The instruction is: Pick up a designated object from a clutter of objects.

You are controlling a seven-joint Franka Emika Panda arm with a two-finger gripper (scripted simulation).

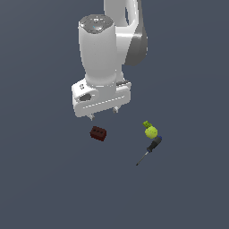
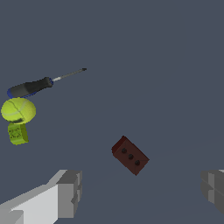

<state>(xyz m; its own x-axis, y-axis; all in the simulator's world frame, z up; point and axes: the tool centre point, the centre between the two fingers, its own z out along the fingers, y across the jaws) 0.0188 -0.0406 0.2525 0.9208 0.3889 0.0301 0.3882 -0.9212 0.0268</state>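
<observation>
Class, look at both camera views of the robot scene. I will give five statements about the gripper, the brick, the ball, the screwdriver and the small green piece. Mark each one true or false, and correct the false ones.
1. The gripper is shut on the maroon brick. False: its fingers stand wide apart and hold nothing; the brick lies on the surface below it.
2. The yellow-green ball lies between the small green piece and the screwdriver. True.
3. The brick lies apart from the other three items. True.
4. The screwdriver's handle is red. False: it is black.
5. In the exterior view, the brick is to the right of the ball. False: it is to the ball's left.
</observation>
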